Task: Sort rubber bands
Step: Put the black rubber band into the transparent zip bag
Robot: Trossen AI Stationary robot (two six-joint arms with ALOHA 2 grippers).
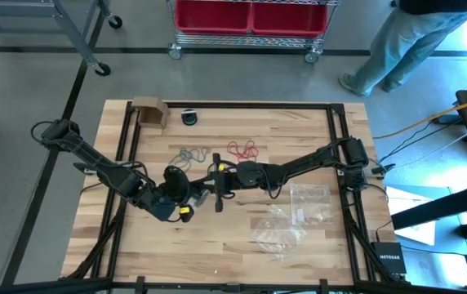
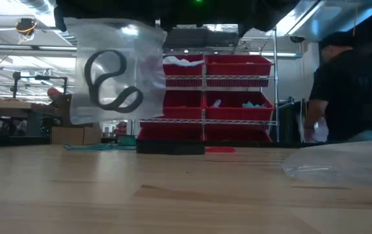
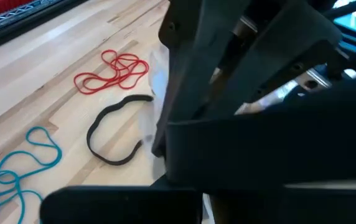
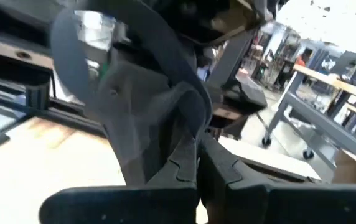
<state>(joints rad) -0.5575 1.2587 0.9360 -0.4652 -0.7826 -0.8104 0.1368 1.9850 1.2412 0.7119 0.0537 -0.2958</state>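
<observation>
- The tabletop (image 1: 242,237) is pale butcher-block wood in long glued strips, framed by dark metal rails.
- Two dark jointed arms reach in from either side and meet near the middle, so close together that the high view does not separate their tips cleanly.
- A clear plastic zip bag (image 2: 118,71) hangs above the tabletop in the low view, glossy and slightly wrinkled, its top edge lost in the dark hardware overhead.
- The left hand (image 1: 186,196) and right hand (image 1: 215,189) are both closed; the right wrist view shows the right hand's fingers pinched shut on a fold of bag film, while what the left hand pinches is hidden behind the other arm.
- More clear bags (image 1: 295,214) lie crumpled flat on the right part of the tabletop.
- A black rubber band (image 2: 111,83), thick and curled into a figure-eight, sits inside the hanging bag.
- Another black band (image 3: 116,127) lies in an open arc on the wood, one end running under the bag's edge.
- Red bands (image 1: 242,149) form a thin tangled cluster beyond the hands.
- Teal bands (image 1: 192,154) lie looped just beside the red ones; the left wrist view cuts them off at its edge.
</observation>
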